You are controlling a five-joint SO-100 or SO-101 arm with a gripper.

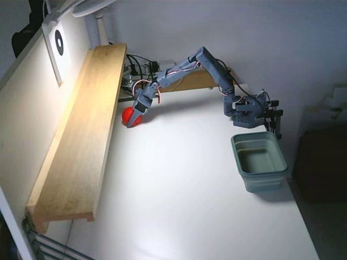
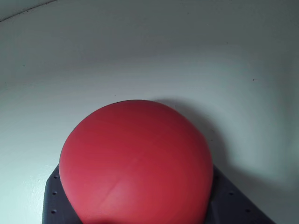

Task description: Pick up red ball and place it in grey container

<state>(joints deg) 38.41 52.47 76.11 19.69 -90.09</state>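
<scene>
Gripper (image 1: 134, 117) in the fixed view reaches far out from the arm's base (image 1: 250, 115) and comes down onto the red ball (image 1: 129, 117), its fingers set around the ball's upper right side; whether the ball is clamped or only straddled cannot be told from here. The ball sits on the white table (image 1: 184, 195) just beside the long wooden shelf (image 1: 81, 141), which runs along the gripper's left side and blocks that way. Behind the gripper, near the shelf's far end, lies a tangle of cables (image 1: 138, 67). A lamp (image 1: 89, 8) stands at the top edge past the shelf. The grey container (image 1: 259, 161) stands well apart from the gripper, to its right and nearer the camera, just in front of the base, its open mouth facing up and its long axis running roughly away from the base. Between gripper and container the table is bare and open; the table's right edge lies close beyond the container.

Seen from the wrist view, the red ball (image 2: 135, 163) fills the lower middle, round with no long axis, and dark finger parts (image 2: 53, 198) show at both lower corners hard against its sides, so the jaws stand about a ball's width apart with the ball between them. Beyond the ball, only white table surface (image 2: 149, 51) shows.
</scene>
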